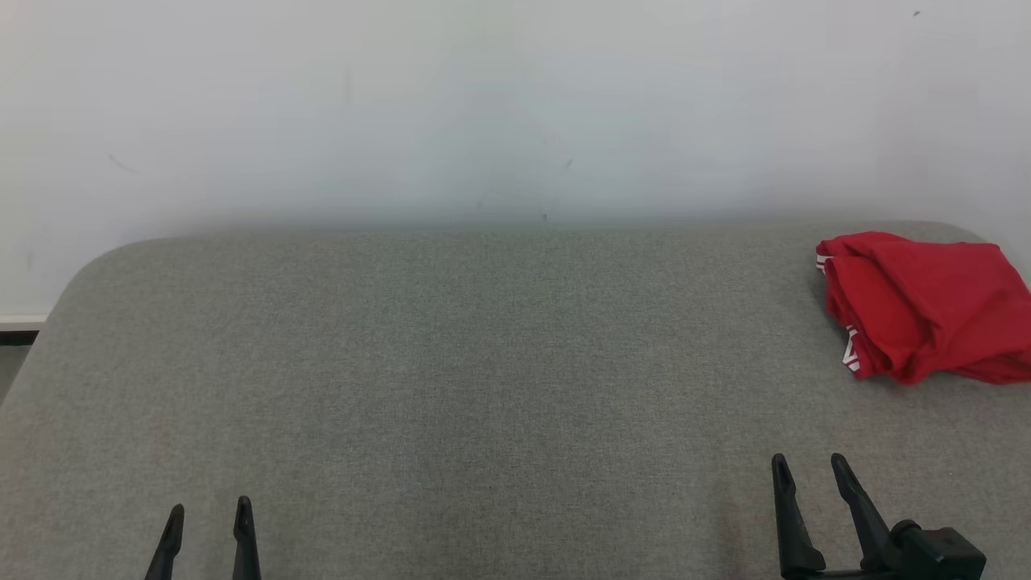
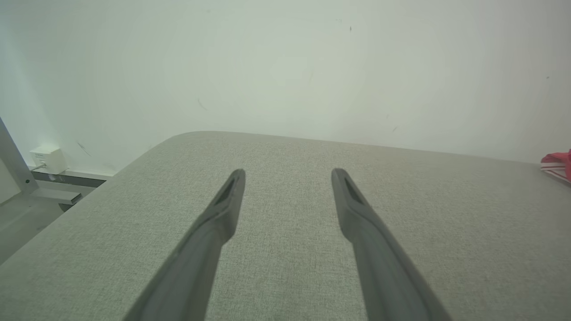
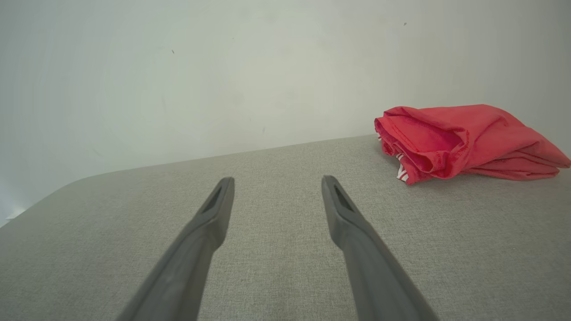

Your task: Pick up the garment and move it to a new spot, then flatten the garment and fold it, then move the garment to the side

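The garment (image 1: pixel 926 306) is red cloth with white striped trim, lying in a folded heap at the far right of the grey fabric table (image 1: pixel 483 362). My right wrist view has the garment (image 3: pixel 459 140) ahead and to the right; a sliver of the garment (image 2: pixel 560 165) sits at the right edge of the left wrist view. My right gripper (image 1: pixel 809 467) stands open near the front right, well short of the cloth, nothing between its fingers. My left gripper (image 1: pixel 208 511) is open at the front left, far from the garment. Open jaws also show for the left gripper (image 2: pixel 287 176) and right gripper (image 3: pixel 276 183).
A pale wall (image 1: pixel 483 105) rises right behind the table's far edge. The table's back left corner is rounded, with floor beyond it. A white wall box (image 2: pixel 47 158) and a grey metal leg (image 2: pixel 13 165) stand off the table's left side.
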